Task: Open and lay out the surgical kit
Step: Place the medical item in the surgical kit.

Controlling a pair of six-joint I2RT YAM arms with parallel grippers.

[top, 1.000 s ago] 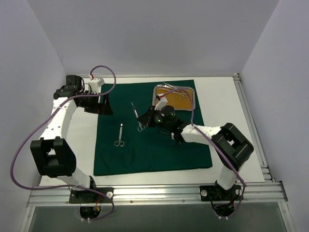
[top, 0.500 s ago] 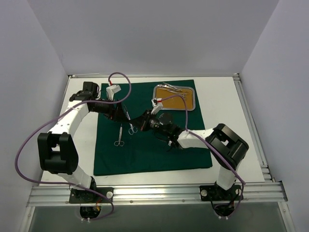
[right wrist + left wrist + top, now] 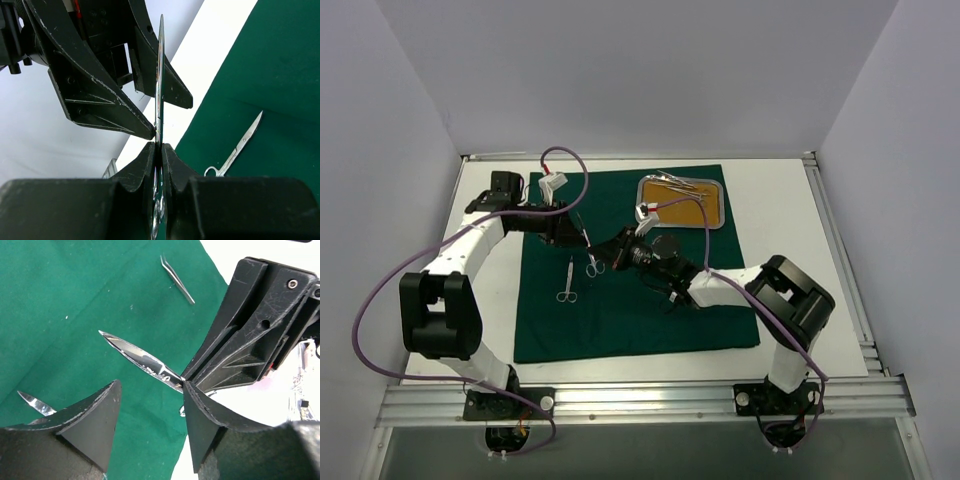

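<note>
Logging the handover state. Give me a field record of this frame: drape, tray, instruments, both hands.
drape: dark green, spread out flat
tray: on the drape's far right corner, tan liner, instruments inside
right hand: shut on held scissors, blades pointing into the left hand
left hand: open, fingers either side of the blades, not clamped
lying on drape: loose scissors, tweezers
stage: looks like a hand-to-hand pass, not completed

You had a white flat tabletop (image 3: pixel 780 190) before you. A dark green cloth drape (image 3: pixel 630 320) lay spread open directly on it, near its middle. Bare white strips of the tabletop showed past the drape's left, right and near edges.
</note>
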